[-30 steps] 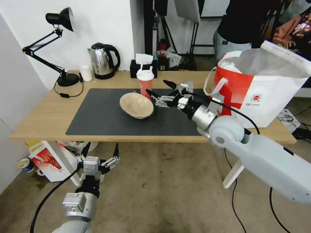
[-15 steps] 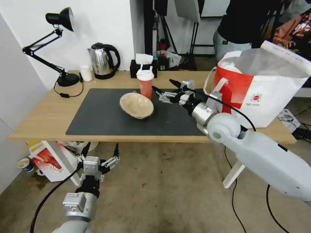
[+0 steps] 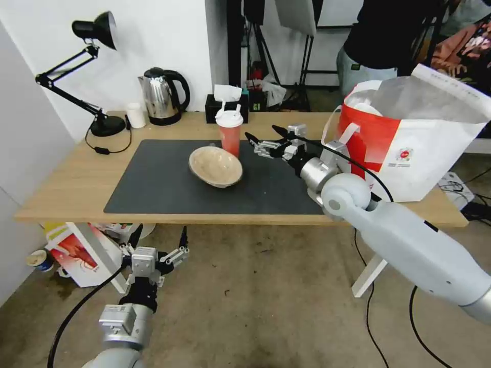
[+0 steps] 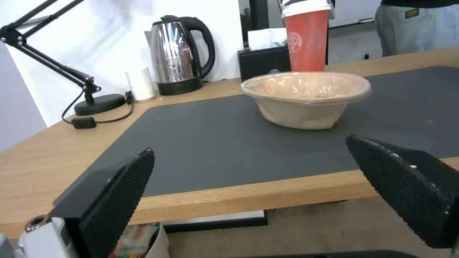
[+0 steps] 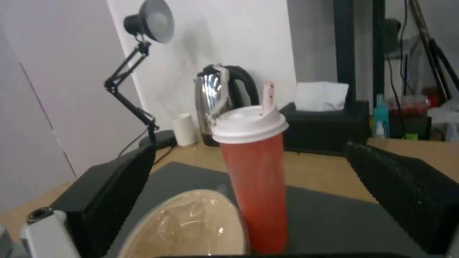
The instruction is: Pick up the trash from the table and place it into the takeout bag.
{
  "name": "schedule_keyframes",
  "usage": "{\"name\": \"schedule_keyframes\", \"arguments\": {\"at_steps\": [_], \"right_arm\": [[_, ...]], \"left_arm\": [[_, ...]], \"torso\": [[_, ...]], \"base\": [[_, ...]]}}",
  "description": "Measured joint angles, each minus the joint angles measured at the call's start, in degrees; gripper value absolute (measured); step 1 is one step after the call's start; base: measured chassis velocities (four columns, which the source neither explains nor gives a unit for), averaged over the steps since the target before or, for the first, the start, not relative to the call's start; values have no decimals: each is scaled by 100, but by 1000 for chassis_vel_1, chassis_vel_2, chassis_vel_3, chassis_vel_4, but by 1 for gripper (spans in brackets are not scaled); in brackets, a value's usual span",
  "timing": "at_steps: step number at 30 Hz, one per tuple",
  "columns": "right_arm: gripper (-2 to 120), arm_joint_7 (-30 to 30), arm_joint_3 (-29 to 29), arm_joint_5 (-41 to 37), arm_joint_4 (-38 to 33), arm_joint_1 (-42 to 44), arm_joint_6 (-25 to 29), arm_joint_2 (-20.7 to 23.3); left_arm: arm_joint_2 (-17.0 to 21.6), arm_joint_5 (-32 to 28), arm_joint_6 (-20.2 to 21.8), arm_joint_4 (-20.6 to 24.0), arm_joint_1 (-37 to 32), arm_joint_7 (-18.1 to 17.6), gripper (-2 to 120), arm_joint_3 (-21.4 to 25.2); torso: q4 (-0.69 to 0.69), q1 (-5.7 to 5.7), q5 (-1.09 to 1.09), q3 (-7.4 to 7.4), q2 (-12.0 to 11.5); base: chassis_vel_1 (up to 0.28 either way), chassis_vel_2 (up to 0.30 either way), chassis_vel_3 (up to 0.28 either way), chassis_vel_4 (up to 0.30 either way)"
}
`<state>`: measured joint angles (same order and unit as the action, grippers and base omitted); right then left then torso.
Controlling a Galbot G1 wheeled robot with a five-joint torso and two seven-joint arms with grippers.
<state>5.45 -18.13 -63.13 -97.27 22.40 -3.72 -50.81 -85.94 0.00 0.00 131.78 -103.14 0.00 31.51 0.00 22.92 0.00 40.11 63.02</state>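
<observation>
red cup (image 3: 229,134) with white lid stands upright beside beige bowl (image 3: 215,166).

Head view looks down over the table (image 3: 76,189); both wrist views face it low, sharing the beige bowl (image 4: 306,98).

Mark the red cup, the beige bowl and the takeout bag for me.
red cup (image 5: 257,190), right wrist view, on its red wall.
beige bowl (image 3: 215,165), head view, on its inner surface.
takeout bag (image 3: 369,143), head view, on its red side panel.
</observation>
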Motion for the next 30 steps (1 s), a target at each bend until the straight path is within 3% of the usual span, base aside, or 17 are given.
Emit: {"name": "schedule_keyframes", "arguments": {"at_steps": [13, 30], "right_arm": [[100, -55, -159, -249, 653, -303, -325, -397], [100, -154, -402, -206, 1127, -579, -358, -737]], "left_arm": [[0, 0, 0, 0, 0, 0, 100, 0], [0, 0, 0, 0, 0, 0, 100, 0]], "torso": [[0, 0, 0, 0, 0], [0, -1, 0, -1, 0]], "base": [[0, 0, 0, 0], [0, 0, 0, 0]]}}
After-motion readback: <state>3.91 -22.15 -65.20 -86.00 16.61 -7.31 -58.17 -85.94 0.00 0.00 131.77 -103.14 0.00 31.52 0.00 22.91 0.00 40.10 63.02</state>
